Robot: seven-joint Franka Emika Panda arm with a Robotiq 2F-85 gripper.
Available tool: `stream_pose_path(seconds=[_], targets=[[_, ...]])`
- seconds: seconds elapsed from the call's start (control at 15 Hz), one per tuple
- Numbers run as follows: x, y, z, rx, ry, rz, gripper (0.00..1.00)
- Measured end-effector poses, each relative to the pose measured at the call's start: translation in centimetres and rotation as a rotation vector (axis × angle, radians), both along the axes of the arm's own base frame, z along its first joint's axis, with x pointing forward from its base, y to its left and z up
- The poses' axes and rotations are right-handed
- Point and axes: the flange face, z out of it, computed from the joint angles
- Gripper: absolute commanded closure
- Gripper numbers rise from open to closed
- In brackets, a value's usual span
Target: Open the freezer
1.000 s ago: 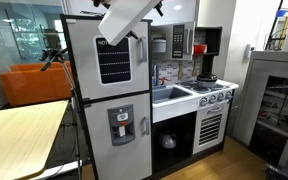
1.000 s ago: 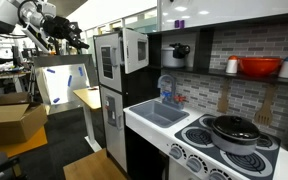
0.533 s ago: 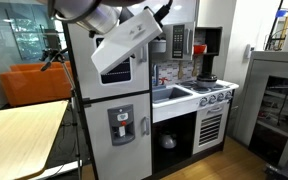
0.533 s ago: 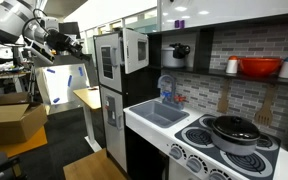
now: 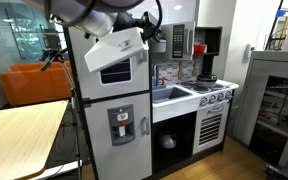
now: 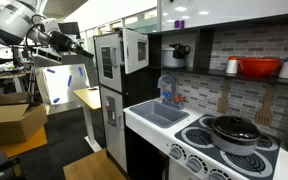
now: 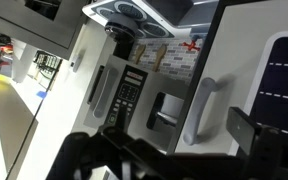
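The freezer (image 5: 80,62) is the grey-white upper compartment of the toy fridge, and its door is closed. In an exterior view my white arm (image 5: 114,48) covers most of its black chalkboard panel. The freezer also shows in the other exterior view (image 6: 106,58), where my gripper (image 6: 75,43) hangs in the air a short way in front of the door, not touching it. In the wrist view the silver handle (image 7: 199,110) and the chalkboard panel (image 7: 282,70) lie ahead of my gripper (image 7: 169,158). The jaws are wide open and empty.
The small microwave (image 5: 166,42) with a keypad (image 7: 130,95) sits right beside the freezer. The lower grey door with the dispenser panel (image 5: 121,125) is below. A sink and stove (image 5: 206,93) stand alongside, a wooden table (image 5: 19,135) is nearby, and boxes (image 6: 12,120) lie on the floor.
My arm has swung down from above the fridge until it lies across the freezer door. The gripper has dropped slightly towards the door. The door has stayed closed.
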Motion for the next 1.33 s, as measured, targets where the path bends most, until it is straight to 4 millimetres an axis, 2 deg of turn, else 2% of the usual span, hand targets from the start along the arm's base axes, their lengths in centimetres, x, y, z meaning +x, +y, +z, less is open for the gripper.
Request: stream_pose_path(seconds=[0.2,0.67,1.0,1.33], targets=[[0.9,-0.7,-0.1,-0.005,-0.073,-0.03,0.0],[3.7,-2.3,-1.9,-0.055,-0.18,-0.053,0.0],[4.7,-2.9,-3.0,-0.08,-0.211,-0.055,0.0],[5.3,-4.0,-3.2,-0.108,-0.235,-0.074,0.0]])
